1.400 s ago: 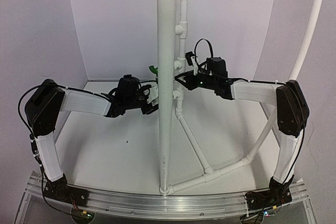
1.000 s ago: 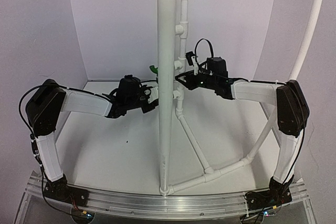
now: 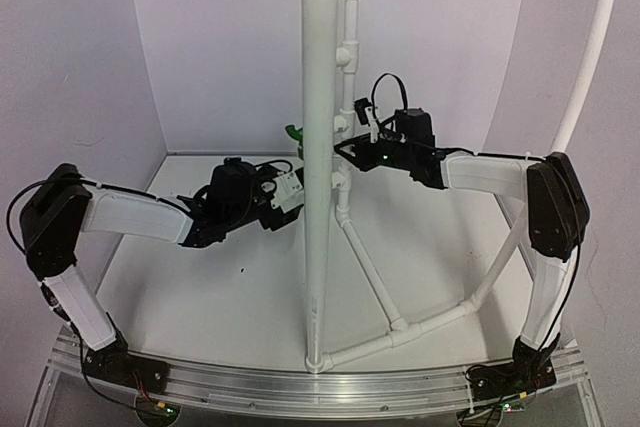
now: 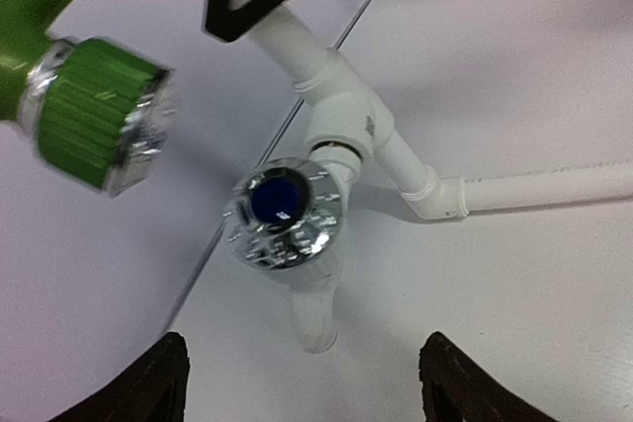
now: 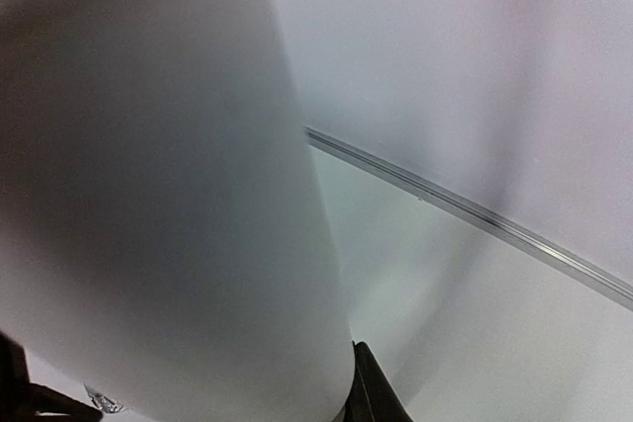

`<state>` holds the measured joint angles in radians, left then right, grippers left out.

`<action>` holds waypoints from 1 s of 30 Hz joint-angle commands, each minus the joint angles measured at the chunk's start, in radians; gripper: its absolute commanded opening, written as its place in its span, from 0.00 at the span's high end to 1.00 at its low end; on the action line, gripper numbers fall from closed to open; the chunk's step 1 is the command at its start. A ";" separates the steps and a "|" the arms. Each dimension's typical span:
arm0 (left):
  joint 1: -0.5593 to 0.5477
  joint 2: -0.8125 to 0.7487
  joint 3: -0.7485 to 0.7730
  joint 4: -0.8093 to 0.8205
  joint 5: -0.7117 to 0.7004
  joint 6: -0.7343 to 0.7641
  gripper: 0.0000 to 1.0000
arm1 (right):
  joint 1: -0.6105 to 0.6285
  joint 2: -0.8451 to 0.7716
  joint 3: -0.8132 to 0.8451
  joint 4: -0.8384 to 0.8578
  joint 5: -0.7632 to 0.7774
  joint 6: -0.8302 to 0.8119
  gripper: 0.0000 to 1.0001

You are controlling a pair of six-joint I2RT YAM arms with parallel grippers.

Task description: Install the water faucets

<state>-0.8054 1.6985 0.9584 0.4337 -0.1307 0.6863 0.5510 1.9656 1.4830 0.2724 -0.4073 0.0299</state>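
1. Top view: the green faucet sits by the pipe above the counter's far edge; a pole hides the white faucet.
2. Left wrist: left fingers wide, empty; the white faucet sits in its fitting, possibly loose enough to droop.
3. Right wrist: right fingers at the pipe, grip unclear; slipping would jolt both faucets.

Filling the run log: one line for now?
left gripper open, empty | white faucet in tee | green faucet beside it | right gripper at pipe, grip unclear
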 commanded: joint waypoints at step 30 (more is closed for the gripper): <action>0.258 -0.068 -0.123 0.089 0.493 -2.572 0.00 | 0.036 0.059 0.062 -0.067 -0.119 0.129 1.00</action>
<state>-0.5471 1.5388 0.8378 0.2624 0.2528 -1.6122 0.5533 1.9935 1.5217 0.2602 -0.4291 0.0299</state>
